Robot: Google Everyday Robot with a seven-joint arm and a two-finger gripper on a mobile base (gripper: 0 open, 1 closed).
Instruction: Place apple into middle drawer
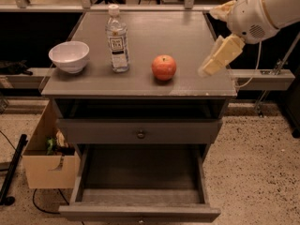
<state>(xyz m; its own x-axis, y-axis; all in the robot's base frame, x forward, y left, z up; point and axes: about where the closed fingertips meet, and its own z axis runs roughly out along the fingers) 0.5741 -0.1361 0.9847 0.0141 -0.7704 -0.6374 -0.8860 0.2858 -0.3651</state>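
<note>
camera view: apple [164, 67] stem-up, end effector [209, 69] near it

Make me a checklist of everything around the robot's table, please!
Surface: grey cabinet top, holding three things.
Job's things: apple sits on the top, right of the bottle; middle drawer is pulled open, nothing inside.
Clutter: white bowl at the left; water bottle upright beside it.
Hand: the hand hovers over the top's right edge, right of the apple, not touching it.
Cables: black cable on the floor, lower left; white cable under the arm.
Surroundings: cardboard box on the speckled floor, left of the cabinet.
</note>
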